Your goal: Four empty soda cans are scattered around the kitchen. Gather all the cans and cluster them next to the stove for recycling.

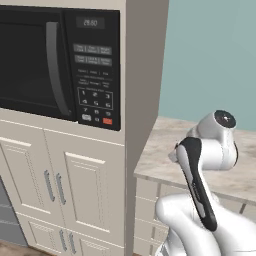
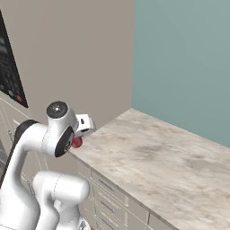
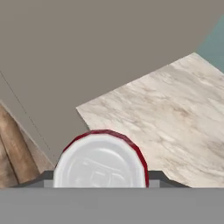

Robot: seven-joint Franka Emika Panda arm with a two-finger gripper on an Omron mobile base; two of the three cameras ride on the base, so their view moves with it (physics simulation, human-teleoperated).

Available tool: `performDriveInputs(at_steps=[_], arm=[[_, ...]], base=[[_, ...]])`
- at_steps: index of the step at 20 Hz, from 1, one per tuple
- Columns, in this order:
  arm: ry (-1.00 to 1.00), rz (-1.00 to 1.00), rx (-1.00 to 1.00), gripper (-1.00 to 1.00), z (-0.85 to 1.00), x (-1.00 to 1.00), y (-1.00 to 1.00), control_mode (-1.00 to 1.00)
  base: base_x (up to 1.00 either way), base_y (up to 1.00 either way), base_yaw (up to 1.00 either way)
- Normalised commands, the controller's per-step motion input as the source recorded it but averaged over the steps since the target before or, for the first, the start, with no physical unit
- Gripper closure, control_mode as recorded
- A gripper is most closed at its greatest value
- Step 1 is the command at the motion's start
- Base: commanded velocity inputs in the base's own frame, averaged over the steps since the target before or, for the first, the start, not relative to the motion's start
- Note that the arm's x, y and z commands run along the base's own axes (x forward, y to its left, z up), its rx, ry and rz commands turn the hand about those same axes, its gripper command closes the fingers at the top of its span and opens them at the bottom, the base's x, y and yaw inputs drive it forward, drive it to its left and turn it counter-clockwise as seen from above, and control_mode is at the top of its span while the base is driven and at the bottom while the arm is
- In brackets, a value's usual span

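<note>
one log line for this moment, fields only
phase: carrying | gripper: shut on red soda can | location: above counter edge by tall cabinet

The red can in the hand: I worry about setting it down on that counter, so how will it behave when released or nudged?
The red can looks small and probably light. Its smooth round wall could slip between the hand fingers. On the flat marbled counter it should stand upright, but on its side it would likely roll.

The red can is mostly hidden behind the arm's joint in the right base view, and its lower part is cut off in the hand view. The pincer shows little more than its finger tips beside the can. The microwave runs off the left edge.
</note>
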Motion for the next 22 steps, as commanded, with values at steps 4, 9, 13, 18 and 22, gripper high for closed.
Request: performDriveInputs(at_steps=[4,9,13,18,22], arm=[[-0.08,-0.15,0.02,1.00,0.61,-0.51,0.09,-1.00],[-0.06,-0.15,0.01,1.00,0.58,-0.47,0.10,-1.00],[-0.05,-0.14,0.01,1.00,0.38,-0.50,0.05,-1.00],[-0.05,-0.16,0.01,1.00,0.16,-0.39,0.08,-1.00],[-0.07,-0.09,0.00,1.00,0.08,-0.23,0.02,-1.00]], base=[[0.00,0.00,0.00],[0.00,0.00,0.00],[0.00,0.00,0.00],[0.00,0.00,0.00],[0.00,0.00,0.00]])
